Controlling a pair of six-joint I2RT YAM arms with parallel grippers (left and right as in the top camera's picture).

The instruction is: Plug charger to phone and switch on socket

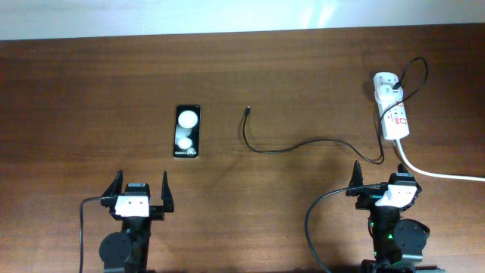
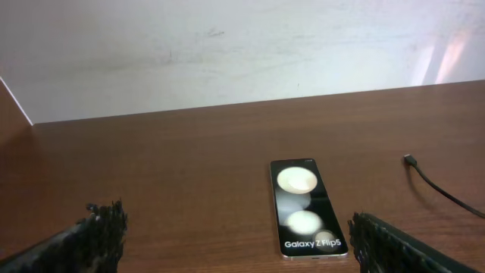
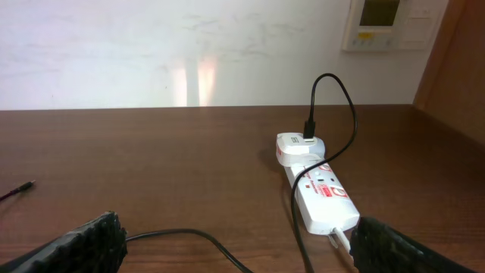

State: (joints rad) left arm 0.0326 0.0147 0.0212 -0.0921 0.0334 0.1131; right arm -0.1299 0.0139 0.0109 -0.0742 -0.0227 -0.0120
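The black phone (image 1: 187,131) lies flat left of centre, two white round reflections on its screen and small white text at its near end; it also shows in the left wrist view (image 2: 306,207). The thin black charger cable (image 1: 303,145) runs from an adapter on the white socket strip (image 1: 393,112) to its free plug tip (image 1: 247,110), which lies apart, right of the phone. The tip shows in the left wrist view (image 2: 408,159). The socket shows in the right wrist view (image 3: 322,193). My left gripper (image 1: 141,189) is open and empty, near of the phone. My right gripper (image 1: 383,182) is open and empty, near of the socket.
A thick white cord (image 1: 439,173) leaves the socket's near end toward the right edge. A white wall borders the table's far edge (image 1: 242,32). A wall panel (image 3: 386,23) hangs at the back right. The robots' black cables (image 1: 314,227) loop near the right arm's base.
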